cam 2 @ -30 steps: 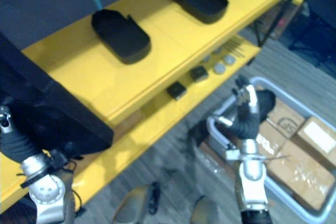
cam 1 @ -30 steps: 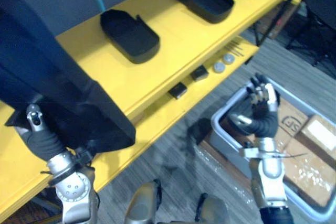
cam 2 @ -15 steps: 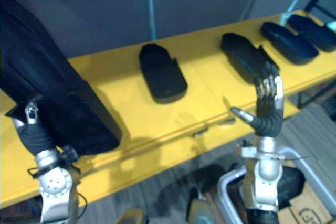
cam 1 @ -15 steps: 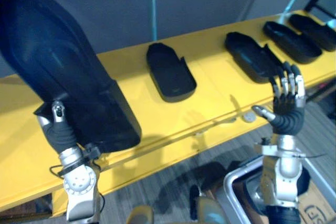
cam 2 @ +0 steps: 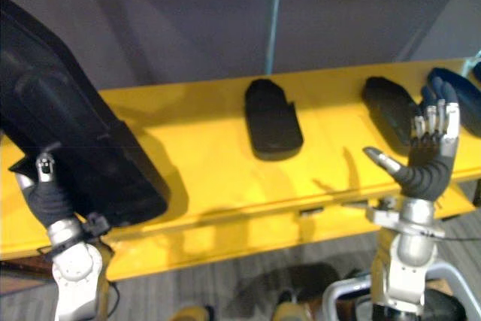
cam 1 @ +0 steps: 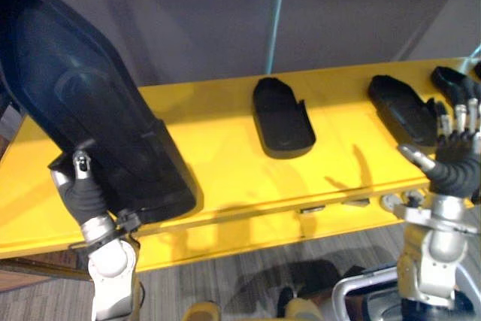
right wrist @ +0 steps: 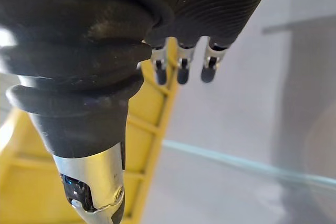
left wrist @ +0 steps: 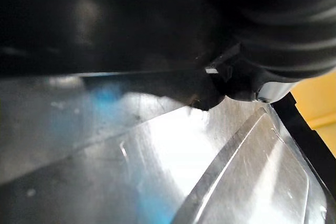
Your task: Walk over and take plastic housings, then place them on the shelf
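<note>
A large black plastic housing [cam 1: 83, 110] stands tilted up at the left, above the yellow shelf [cam 1: 225, 178]. My left hand [cam 1: 84, 195] grips its lower edge, thumb pressed on the front face; the fingers are behind it. In the left wrist view the housing's dark wall [left wrist: 105, 19] lies right against the hand. My right hand [cam 2: 425, 171] is raised at the right in front of the shelf edge, its fingers [right wrist: 181, 69] straight and holding nothing. Four more black housings lie on the shelf: one in the middle [cam 1: 282, 118], three at the right [cam 1: 402, 107] [cam 1: 451, 80].
A grey wall and a thin teal post [cam 1: 276, 20] rise behind the shelf. Small dark blocks [cam 1: 312, 208] and a round disc [cam 1: 389, 202] sit on the lower yellow ledge. A grey bin's rim [cam 1: 353, 295] shows at the bottom right. Bare shelf lies between the held housing and the middle one.
The whole view has swung, so the shelf now runs level across it. My right hand has risen from over the grey bin to shelf height. The left hand still holds the big housing.
</note>
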Robot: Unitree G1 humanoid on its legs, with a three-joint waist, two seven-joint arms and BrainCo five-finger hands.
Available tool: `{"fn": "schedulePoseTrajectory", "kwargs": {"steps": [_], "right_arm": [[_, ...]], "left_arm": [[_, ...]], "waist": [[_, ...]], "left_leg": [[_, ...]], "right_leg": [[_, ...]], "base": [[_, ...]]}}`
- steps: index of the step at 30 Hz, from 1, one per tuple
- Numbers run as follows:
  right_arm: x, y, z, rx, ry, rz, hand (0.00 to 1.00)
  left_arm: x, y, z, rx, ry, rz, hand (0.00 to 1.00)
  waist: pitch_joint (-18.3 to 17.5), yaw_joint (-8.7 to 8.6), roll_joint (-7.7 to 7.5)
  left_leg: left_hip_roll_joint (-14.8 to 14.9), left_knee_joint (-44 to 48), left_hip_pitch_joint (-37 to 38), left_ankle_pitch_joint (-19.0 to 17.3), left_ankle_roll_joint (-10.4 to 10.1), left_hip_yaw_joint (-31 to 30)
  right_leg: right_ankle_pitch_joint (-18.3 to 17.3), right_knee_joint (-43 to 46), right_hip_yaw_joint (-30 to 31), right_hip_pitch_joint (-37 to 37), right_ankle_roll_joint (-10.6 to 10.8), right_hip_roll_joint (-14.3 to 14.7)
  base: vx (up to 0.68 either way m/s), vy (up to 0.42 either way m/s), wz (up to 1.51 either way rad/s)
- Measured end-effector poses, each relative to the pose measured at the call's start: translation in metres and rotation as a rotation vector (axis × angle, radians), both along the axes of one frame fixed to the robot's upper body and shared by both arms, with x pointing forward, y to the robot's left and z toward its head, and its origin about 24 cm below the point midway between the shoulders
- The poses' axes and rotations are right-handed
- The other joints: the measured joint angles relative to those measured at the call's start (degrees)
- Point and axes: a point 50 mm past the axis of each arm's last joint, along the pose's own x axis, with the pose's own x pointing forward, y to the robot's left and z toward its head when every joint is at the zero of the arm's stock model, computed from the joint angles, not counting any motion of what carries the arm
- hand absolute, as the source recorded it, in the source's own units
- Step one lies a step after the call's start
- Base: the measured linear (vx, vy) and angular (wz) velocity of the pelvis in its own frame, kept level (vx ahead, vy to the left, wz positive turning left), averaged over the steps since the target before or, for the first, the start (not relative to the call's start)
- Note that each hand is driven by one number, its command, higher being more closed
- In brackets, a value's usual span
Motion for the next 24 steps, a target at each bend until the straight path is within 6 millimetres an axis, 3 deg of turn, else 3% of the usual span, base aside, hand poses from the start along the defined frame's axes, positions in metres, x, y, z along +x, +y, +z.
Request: {"fn": "schedulePoseTrajectory", "kwargs": {"steps": [4, 8, 15, 18, 24], "right_arm": [[-0.013, -0.002, -0.003, 0.007, 0.019, -0.044, 0.00], [-0.018, -0.004, -0.007, 0.005, 0.048, -0.056, 0.00], [-0.017, -0.017, -0.006, -0.030, 0.123, -0.083, 0.00], [-0.016, -0.026, -0.013, -0.022, 0.186, -0.085, 0.00], [-0.019, -0.028, -0.020, -0.023, 0.226, -0.027, 0.00]], "left_arm": [[-0.011, 0.023, -0.003, 0.059, 0.144, 0.087, 1.00], [-0.005, 0.040, -0.008, 0.114, 0.326, 0.043, 1.00], [0.020, 0.073, -0.048, 0.040, 0.665, 0.011, 1.00], [0.040, 0.093, -0.057, -0.011, 0.793, 0.014, 1.00], [0.075, 0.097, -0.063, -0.100, 0.907, -0.018, 1.00]], "waist": [[-2.11, -1.37, 0.61], [-2.68, -1.63, 1.32], [-2.54, -3.55, 3.69], [-2.32, -5.70, 4.07], [-1.69, -7.89, 5.15]], "left_leg": [[0.14, -0.97, -0.03, 0.26, 0.15, 1.49], [-0.01, -1.44, -0.02, 0.53, 0.37, 4.60], [-0.24, -2.59, 1.13, 0.74, 0.42, 10.77], [-0.05, -3.01, 1.48, 0.77, 0.43, 12.85], [0.11, -4.74, 4.39, 0.99, 0.37, 15.58]], "right_leg": [[0.62, -1.09, 0.22, 0.00, 0.10, 0.00], [1.28, -1.18, 2.21, -1.11, 0.48, 0.11], [1.64, -0.43, 6.65, -3.55, 0.89, 0.12], [1.66, 0.21, 8.63, -4.94, 0.86, 0.73], [1.64, 1.26, 11.26, -4.97, 0.86, 1.58]], "base": [[-0.01, 0.008, -0.02], [0.01, 0.029, -0.17], [0.01, 0.041, -0.33], [0.01, 0.012, -0.29], [0.01, 0.012, -0.25]]}}
